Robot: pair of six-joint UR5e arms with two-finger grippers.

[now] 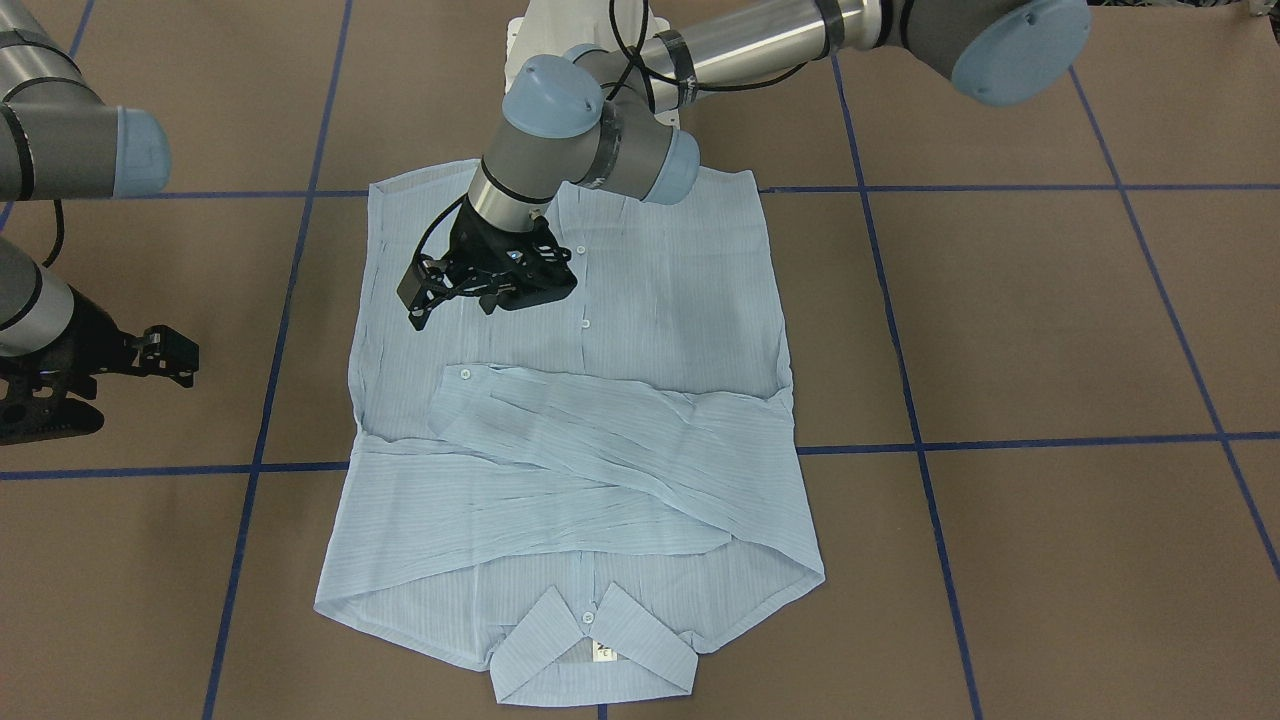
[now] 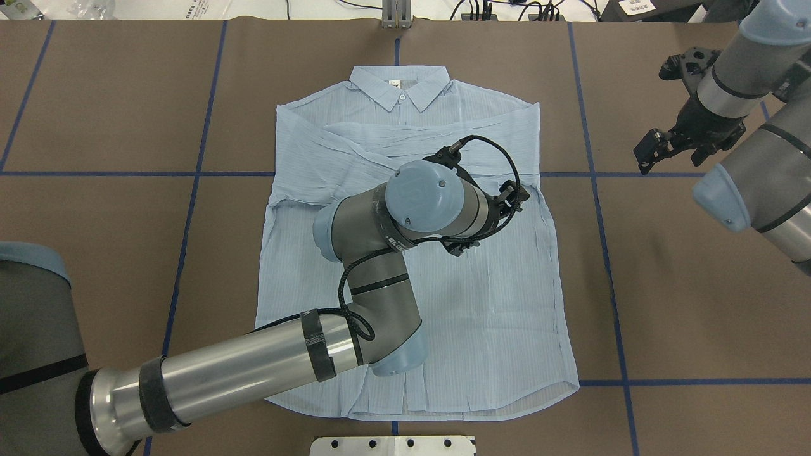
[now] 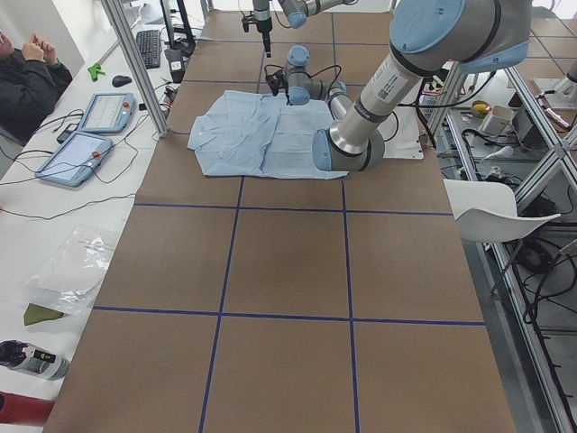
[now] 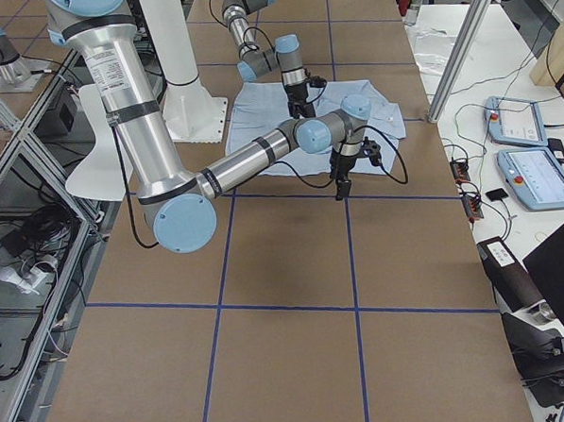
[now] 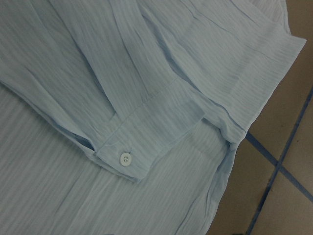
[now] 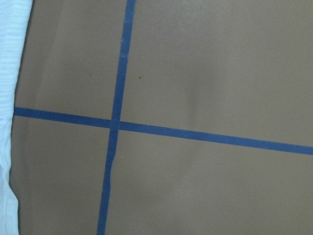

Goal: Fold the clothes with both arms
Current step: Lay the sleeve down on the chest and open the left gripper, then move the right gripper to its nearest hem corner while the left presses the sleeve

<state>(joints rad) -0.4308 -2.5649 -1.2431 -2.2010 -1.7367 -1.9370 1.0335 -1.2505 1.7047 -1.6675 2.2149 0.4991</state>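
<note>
overhead cam: behind me, looks fwd & down on table; front cam faces me, steep. side cams look along it from each end, farther off. my wrist cams close: left on shirt, right on table. wide views share shirt.

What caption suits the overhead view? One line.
Left gripper over striped light-blue shirt, sleeves folded across; right gripper open, aside.

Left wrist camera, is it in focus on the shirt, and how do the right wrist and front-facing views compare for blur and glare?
Left wrist view: sharp; the cuff button and the stripes of the shirt read clearly. Right wrist view: softer, blue tape edges fuzzy, shirt edge washed out to white. Front-facing view: even light, no glare.
</note>
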